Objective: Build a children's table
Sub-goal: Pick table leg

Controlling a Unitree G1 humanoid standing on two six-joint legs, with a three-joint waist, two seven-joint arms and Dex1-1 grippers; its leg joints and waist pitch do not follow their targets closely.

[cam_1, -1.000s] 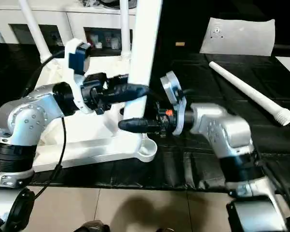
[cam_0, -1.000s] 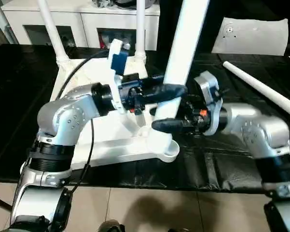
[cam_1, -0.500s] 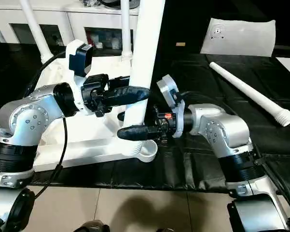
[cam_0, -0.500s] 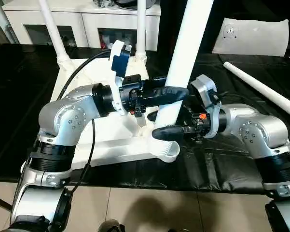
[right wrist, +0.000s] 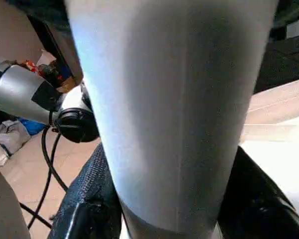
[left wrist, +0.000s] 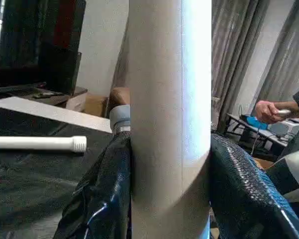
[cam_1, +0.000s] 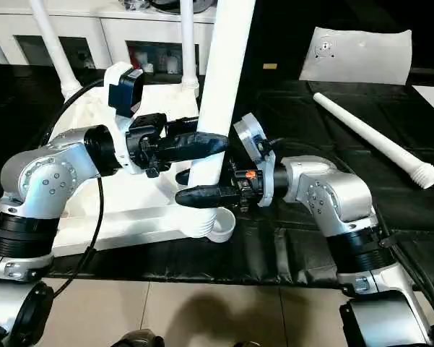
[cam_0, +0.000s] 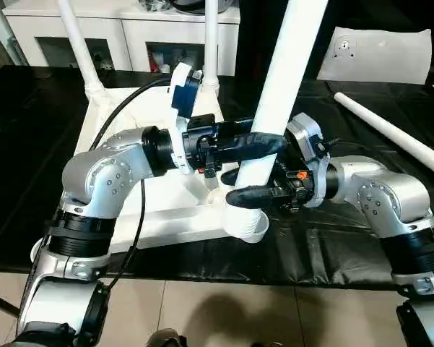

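Two grippers clamp one leg [cam_0: 274, 108]: step in hand looks like seating the third leg into the near right socket [cam_0: 247, 225] of the upturned top [cam_0: 133, 210].

Eye views: top lies ribs-up on the black-covered table [cam_0: 332, 253], left of centre. Two legs already stand in the far sockets [cam_0: 79, 43] [cam_0: 211, 36]. Fourth leg [cam_1: 375, 137] lies loose at far right, well apart. Left gripper [cam_0: 256, 142] has its black fingers closed across the leg from the left; right gripper [cam_0: 249, 184] takes the same leg lower down from the right, one finger in front near the socket. Leg's foot is held above the socket, shaft leaning slightly right. It is not home yet.

Left wrist view: leg is a smooth white tube, faint mould seam, matte-glossy plastic. Finger pads [left wrist: 244, 184] are black, pebbled rubber, pressed on both sides.

Right wrist view: leg widens toward the camera, tapered; pads [right wrist: 92, 199] hug both flanks, top's white plastic just behind.

Next move, my reading: straighten the shaft upright over the socket, then push or twist down with both grips held firm; a tilted entry risks jamming or tipping the light top.
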